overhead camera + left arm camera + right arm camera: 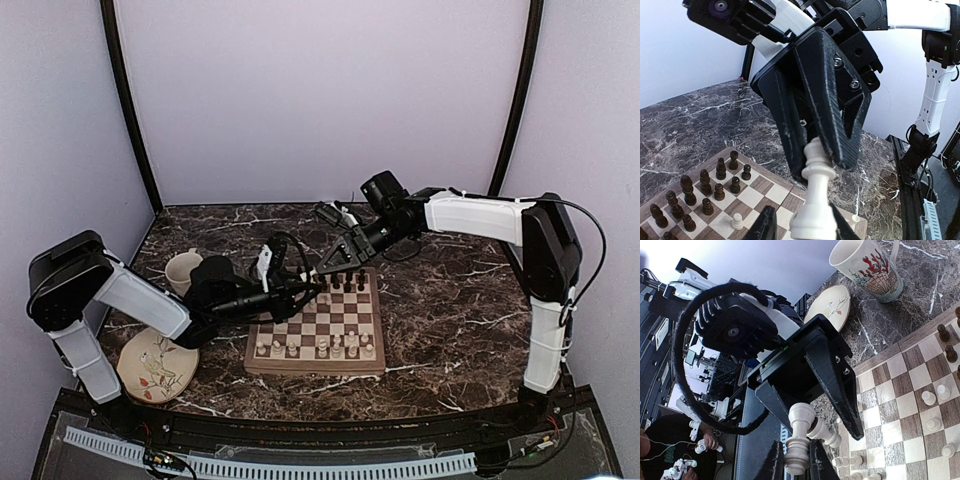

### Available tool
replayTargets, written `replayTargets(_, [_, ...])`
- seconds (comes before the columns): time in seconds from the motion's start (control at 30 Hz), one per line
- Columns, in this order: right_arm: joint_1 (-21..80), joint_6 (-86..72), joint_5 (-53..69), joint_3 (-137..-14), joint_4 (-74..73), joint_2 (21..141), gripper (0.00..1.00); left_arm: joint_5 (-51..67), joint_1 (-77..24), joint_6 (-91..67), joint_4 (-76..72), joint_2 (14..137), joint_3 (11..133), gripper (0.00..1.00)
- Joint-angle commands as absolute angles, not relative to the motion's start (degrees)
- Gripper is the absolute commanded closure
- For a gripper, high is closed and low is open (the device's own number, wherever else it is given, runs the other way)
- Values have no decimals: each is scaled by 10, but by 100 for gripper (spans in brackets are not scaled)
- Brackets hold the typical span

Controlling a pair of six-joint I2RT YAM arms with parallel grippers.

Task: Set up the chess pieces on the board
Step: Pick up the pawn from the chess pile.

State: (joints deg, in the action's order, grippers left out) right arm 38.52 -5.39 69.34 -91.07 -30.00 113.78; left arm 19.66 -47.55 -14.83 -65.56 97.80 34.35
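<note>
A cream-white chess piece (812, 200) hangs in the air between both grippers, above the middle of the far edge of the board (315, 366). My right gripper (797, 460) is shut on its head end (799, 452). My left gripper (802, 226) is open around its wide base, with a gap on one side. In the top view the left gripper (318, 290) and the right gripper (325, 272) meet tip to tip. Dark pieces (345, 283) stand on the far rows, white pieces (320, 347) on the near row. Another cream piece (826, 433) shows tilted behind the held one.
A patterned mug (182, 270) stands left of the board and shows in the right wrist view (867, 265). A round bird-patterned plate (155, 365) lies at the near left. Several white pawns stand near the dark pieces (705, 185). The marble tabletop surrounds the board.
</note>
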Motion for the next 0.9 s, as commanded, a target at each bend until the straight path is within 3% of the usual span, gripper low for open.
replayTargets(0.0, [384, -66, 711, -903, -276, 1117, 96, 201, -479, -152, -710, 986, 349, 70])
replayTargets(0.57, [376, -33, 676, -917, -304, 1109, 96, 217, -482, -130, -640, 938, 316, 94])
replayTargets(0.87, [376, 81, 543, -972, -416, 1085, 96, 198, -463, -117, -318, 799, 348, 95])
